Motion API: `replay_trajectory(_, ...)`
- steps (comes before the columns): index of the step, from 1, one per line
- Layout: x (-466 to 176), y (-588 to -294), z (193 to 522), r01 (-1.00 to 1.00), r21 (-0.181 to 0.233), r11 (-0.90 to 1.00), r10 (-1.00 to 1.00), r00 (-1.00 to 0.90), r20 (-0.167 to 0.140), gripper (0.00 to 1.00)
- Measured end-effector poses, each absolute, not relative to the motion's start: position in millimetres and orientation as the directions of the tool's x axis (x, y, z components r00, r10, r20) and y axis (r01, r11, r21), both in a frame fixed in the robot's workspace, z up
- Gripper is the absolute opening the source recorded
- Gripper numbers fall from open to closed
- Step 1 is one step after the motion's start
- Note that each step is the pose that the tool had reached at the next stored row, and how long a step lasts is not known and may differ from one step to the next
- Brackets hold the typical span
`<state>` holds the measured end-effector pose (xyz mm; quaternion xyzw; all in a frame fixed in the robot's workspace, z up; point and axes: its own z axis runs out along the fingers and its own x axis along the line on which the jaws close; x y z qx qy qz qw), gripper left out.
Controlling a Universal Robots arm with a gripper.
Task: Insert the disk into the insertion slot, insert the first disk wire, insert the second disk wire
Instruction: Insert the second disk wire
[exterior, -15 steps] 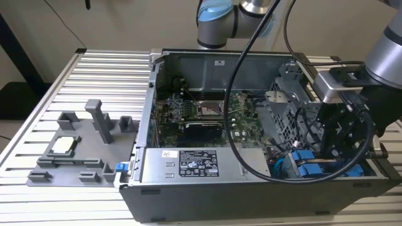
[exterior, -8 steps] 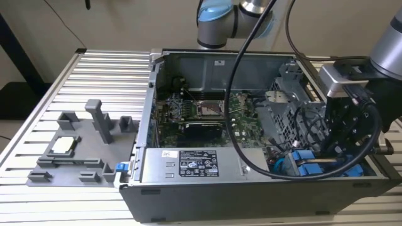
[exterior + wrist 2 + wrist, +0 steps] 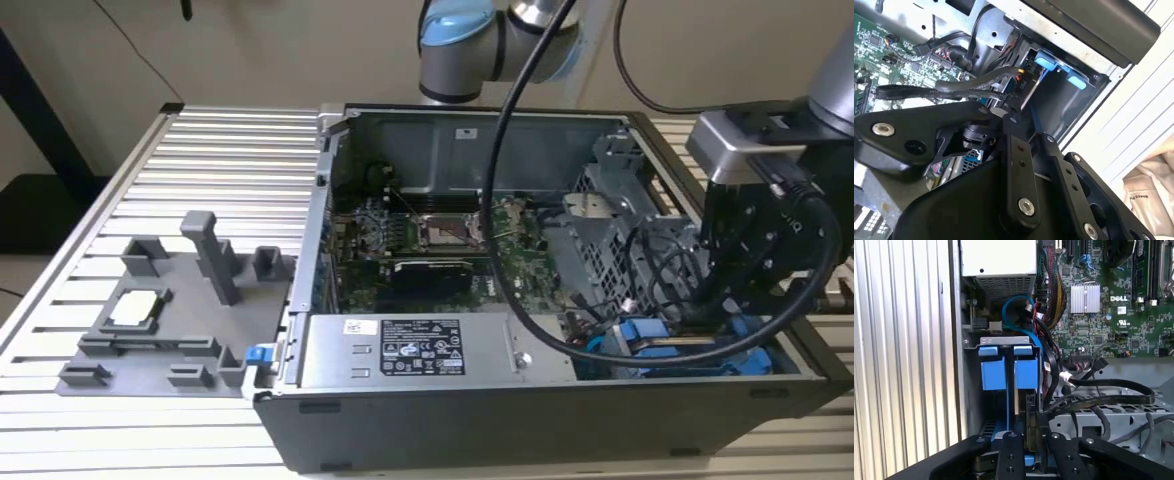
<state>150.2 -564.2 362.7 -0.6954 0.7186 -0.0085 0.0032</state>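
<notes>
Arm (image 3: 767, 240) reaches into open black case (image 3: 441, 410) (blue carriers (image 3: 667, 352) below)

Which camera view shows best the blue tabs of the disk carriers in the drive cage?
The first wrist view: both blue tabs face the camera, side by side. The second wrist view shows them obliquely, smaller. In the exterior view, blue parts are partly hidden behind cables.
</notes>
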Motion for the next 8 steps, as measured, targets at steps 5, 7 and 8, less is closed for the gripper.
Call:
replay_trajectory(5, 150.3, -564.2, 379.1, -0.999, -0.016, 0.033, -0.999, -0.033, 0.007, 0.25)
replay_trajectory(7, 150.3, -564.2, 379.1, -0.999, -0.016, 0.033, -0.999, -0.033, 0.007, 0.25)
replay_trajectory(8, 150.3, -564.2, 379.0, -0.999, -0.017, 0.033, -0.999, -0.033, 0.007, 0.25)
